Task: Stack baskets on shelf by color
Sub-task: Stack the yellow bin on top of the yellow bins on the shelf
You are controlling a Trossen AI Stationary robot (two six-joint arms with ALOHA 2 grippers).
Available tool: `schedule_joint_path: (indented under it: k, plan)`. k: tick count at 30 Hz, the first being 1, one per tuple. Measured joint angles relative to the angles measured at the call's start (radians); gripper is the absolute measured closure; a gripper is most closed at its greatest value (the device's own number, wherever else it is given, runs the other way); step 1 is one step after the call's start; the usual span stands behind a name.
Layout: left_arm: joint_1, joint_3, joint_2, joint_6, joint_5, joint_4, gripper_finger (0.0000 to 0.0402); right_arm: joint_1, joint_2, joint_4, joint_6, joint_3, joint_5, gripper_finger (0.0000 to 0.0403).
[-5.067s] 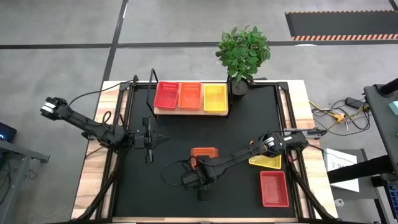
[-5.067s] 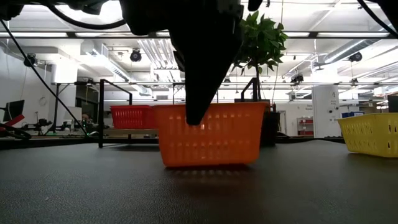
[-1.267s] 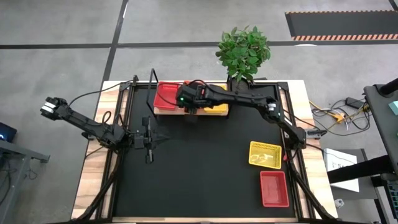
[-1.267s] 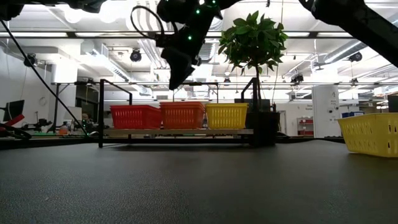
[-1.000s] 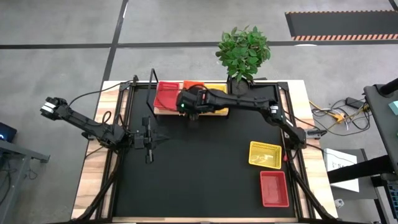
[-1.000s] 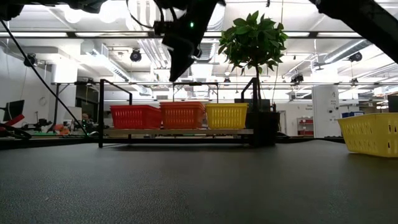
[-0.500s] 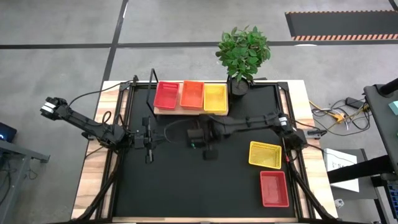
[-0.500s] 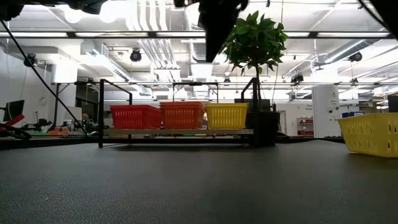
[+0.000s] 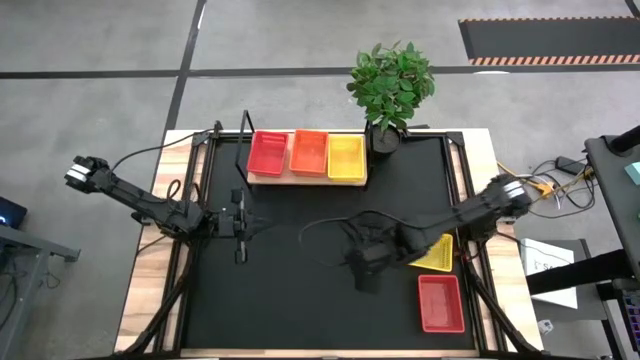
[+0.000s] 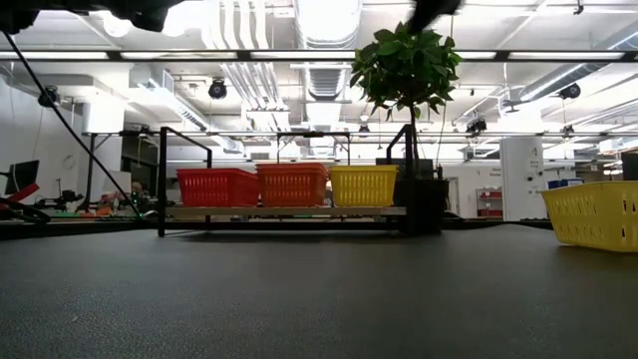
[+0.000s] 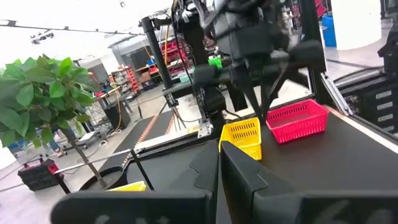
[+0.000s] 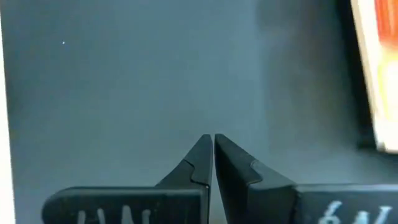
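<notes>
Black surface [image 9: 300,290] framed by light wood, set on grey concrete floor [image 9: 100,100]. At far edge: shelf [image 9: 305,180] carrying red basket [image 9: 267,153], orange basket [image 9: 308,152], yellow basket [image 9: 346,158]; potted plant [image 9: 390,85] beside. Loose yellow basket [image 9: 438,255] and loose red basket [image 9: 440,303] near right edge. Right hand [image 9: 366,285] pressed together mid-surface, empty. Left hand [image 9: 262,226] pressed together, parked left. Beyond: ceiling ducts [image 10: 249,80], fluorescent lights.

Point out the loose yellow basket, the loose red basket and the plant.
yellow basket [image 9: 438,255], high view, its visible mesh floor.
red basket [image 9: 441,302], high view, centre of its floor.
plant [image 9: 391,82], high view, its leaves.
</notes>
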Motion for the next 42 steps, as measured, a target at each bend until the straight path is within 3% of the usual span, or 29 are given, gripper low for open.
schedule_joint_path:
  k: [8,12,19,26,42]
  plan:
    - [0.001,0.0,0.057,0.001,-0.052,0.043,0.04,0.046,-0.178,-0.024,0.47,-0.229,-0.051,0.0372]
    - [0.013,0.0,0.101,0.01,-0.073,0.132,0.04,0.046,-0.223,-0.042,0.692,-0.334,-0.101,0.0334]
    - [0.03,0.003,0.17,0.057,-0.073,0.21,0.04,0.043,-0.229,-0.102,0.906,-0.469,-0.139,0.0256]
    - [0.04,0.025,0.195,0.062,-0.074,0.209,0.04,0.039,-0.226,-0.073,0.991,-0.561,-0.138,0.0224]
    - [0.041,0.027,0.193,0.063,-0.074,0.208,0.04,0.036,-0.225,0.095,1.067,-0.681,-0.133,0.0231]
